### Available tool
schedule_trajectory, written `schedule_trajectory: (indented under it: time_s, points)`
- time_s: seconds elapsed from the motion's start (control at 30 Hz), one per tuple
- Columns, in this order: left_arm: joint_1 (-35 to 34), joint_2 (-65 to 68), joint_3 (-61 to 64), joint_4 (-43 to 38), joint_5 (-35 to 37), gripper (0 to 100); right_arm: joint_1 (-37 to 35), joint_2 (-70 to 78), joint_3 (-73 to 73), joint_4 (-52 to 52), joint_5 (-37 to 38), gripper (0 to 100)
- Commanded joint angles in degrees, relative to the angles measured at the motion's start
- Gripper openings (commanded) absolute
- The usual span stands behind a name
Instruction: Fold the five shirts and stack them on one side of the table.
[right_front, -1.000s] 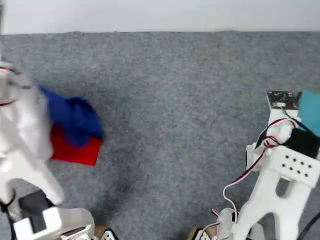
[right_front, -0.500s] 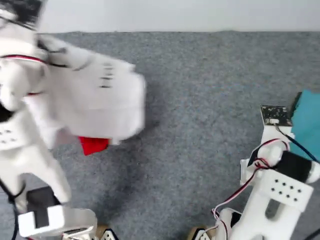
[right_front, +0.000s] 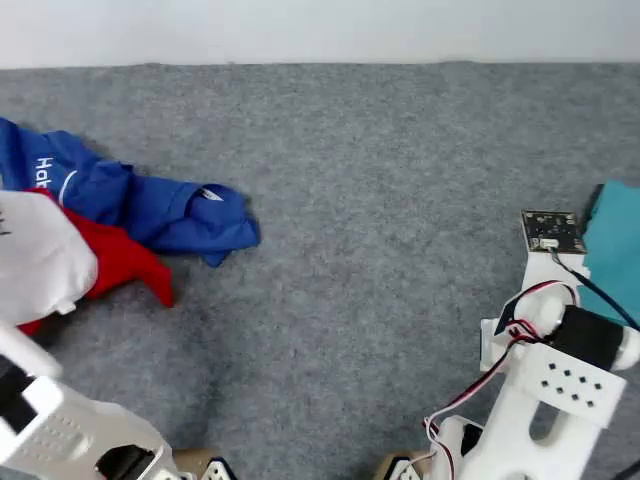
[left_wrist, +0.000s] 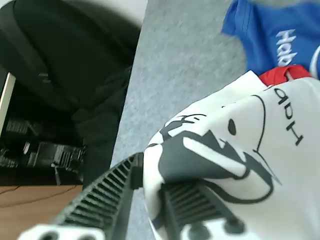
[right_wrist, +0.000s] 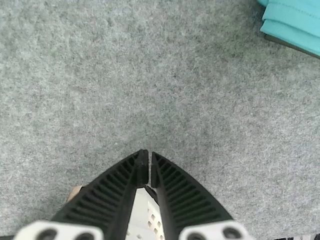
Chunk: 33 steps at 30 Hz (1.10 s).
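— Which shirt has the left gripper got?

— The white shirt, the one with the dark print. The gripper is pinching a bunched fold of it right at the tips of its fingers, over at the left edge of the table.

— Is it lifted off the pile?

— I can't tell from here. It overlaps the red shirt, which shows from under it with one corner poking toward the middle of the table.

— And the blue shirt?

— Crumpled just beyond the red one and touching it, stretched along the left side of the table, well clear of the fingers.

— What about the right gripper?

— Fingers pressed together with nothing between them, pointing down over bare grey table. The teal shirt sits folded at the right edge, layers showing along its side. It's near that gripper but apart from it.
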Motion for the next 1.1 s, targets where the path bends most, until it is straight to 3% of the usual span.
schedule_trajectory:
  time_s: [0.0, 0.07, 0.2, 0.33, 0.47, 0.6, 0.7, 0.9, 0.97, 1.07]
  points:
    - [-1.49, -2.81, -0.57, -0.18, -4.66, 2, -0.57, -0.92, -0.35, 2.15, -0.09, 0.9]
    - [-1.23, -4.75, -0.57, 2.37, -8.62, 8, -0.57, -0.92, -0.35, 2.15, -0.09, 0.9]
    - [0.62, -9.05, -0.66, 3.69, -8.88, 21, -0.57, -0.92, -0.35, 2.15, -0.09, 0.9]
    - [5.19, -13.80, -0.22, 5.45, -8.09, 21, -0.57, -0.92, -0.35, 2.15, -0.09, 0.9]
    - [11.25, -13.98, -0.13, 8.18, -1.41, 21, -0.57, -0.92, -0.35, 2.15, -0.09, 0.9]
    - [13.89, -11.16, 2.68, 8.62, 0.35, 21, -0.57, -1.27, -0.35, 2.15, -0.09, 0.9]
    - [9.23, -7.21, 6.99, 8.18, -1.93, 19, -0.57, -1.36, -0.35, 2.15, -0.09, 0.9]
    - [-6.95, 0.62, 9.10, 9.14, -23.21, 20, -0.57, -1.01, -0.35, 2.15, -0.09, 0.9]
    - [-9.67, 0.62, 9.27, 9.23, -27.52, 22, -0.57, -1.01, -0.35, 2.15, -0.09, 0.9]
    - [-9.67, -1.05, 9.54, 9.32, -28.04, 24, -0.57, -0.92, -0.35, 2.15, -0.09, 0.9]
